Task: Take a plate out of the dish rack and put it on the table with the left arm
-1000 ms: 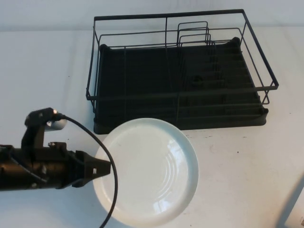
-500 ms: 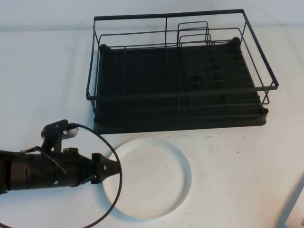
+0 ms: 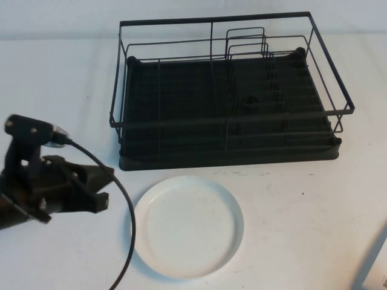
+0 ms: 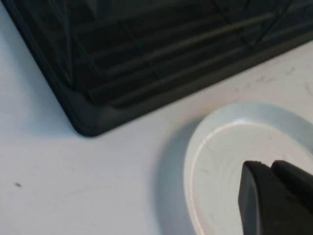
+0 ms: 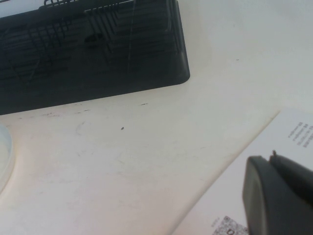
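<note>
High view: left end effector point(image 3: 103, 190) spread, beside plate point(image 3: 188, 226) – right end effector point(image 5: 279, 196) unclear.

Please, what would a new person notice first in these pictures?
First, the big black dish rack at the far side of the table, holding no plates. Next, the white plate lying flat in front of it. The left gripper is open beside the plate's left edge; the right gripper is near a printed paper.

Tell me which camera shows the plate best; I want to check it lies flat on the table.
The high view: the whole plate lies flat on the table, in front of the dish rack, apart from the left gripper. The left wrist view shows part of it; the right wrist view only an edge sliver, well away from the right gripper.
</note>
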You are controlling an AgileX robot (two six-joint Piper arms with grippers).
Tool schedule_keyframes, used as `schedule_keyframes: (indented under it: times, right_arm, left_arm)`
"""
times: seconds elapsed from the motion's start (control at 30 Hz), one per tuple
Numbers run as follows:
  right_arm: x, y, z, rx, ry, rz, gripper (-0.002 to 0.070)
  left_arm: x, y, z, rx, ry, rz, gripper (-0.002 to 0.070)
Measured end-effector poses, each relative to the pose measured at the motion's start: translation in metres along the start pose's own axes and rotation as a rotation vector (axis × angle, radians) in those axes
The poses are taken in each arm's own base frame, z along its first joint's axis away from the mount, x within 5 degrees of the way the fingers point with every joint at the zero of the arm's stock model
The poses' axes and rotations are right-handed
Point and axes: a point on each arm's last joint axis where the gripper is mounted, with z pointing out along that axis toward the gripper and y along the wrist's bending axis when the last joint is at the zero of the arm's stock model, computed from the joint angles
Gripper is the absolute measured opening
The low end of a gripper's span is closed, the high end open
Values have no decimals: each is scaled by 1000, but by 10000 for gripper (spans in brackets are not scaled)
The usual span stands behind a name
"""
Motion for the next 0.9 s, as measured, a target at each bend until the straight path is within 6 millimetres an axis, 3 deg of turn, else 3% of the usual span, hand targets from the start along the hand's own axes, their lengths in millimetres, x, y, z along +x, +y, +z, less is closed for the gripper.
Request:
schedule_keyframes:
  times: [0.17,0.33,0.43,0.63,0.9]
  right_arm:
    - [0,0,0,0,0,0,-20]
    - [0,0,0,0,0,0,-20]
    - [0,0,0,-1,0,2,-20]
    - [0,0,0,-1,0,2,-20]
    - [0,0,0,-1,0,2,-20]
  left_arm:
    - [-7,-15,-55,-181,-177,86,2]
    - [19,-33,-102,-324,-357,113,1]
    - [41,-43,-112,-324,-409,133,0]
    - [70,-56,-115,-271,-444,160,0]
    - [75,-53,-116,-305,-452,156,0]
